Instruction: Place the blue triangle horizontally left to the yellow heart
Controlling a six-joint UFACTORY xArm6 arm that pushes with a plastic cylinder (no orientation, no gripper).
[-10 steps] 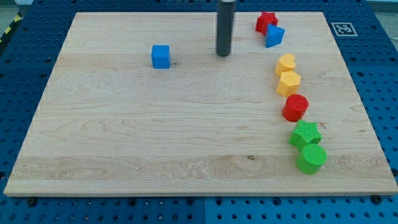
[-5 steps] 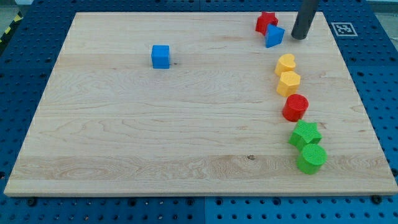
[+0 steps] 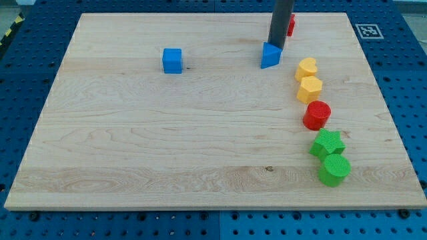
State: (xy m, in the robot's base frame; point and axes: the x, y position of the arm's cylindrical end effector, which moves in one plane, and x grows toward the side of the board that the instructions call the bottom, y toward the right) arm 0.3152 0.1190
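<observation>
My tip (image 3: 276,47) stands upright, touching the blue triangle's (image 3: 269,57) upper-right edge.

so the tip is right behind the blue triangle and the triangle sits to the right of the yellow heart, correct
Not quite. The camera view shows my tip at the blue triangle's upper right edge, but the triangle lies to the view's left of the yellow heart, slightly higher, with a gap between them.
</observation>
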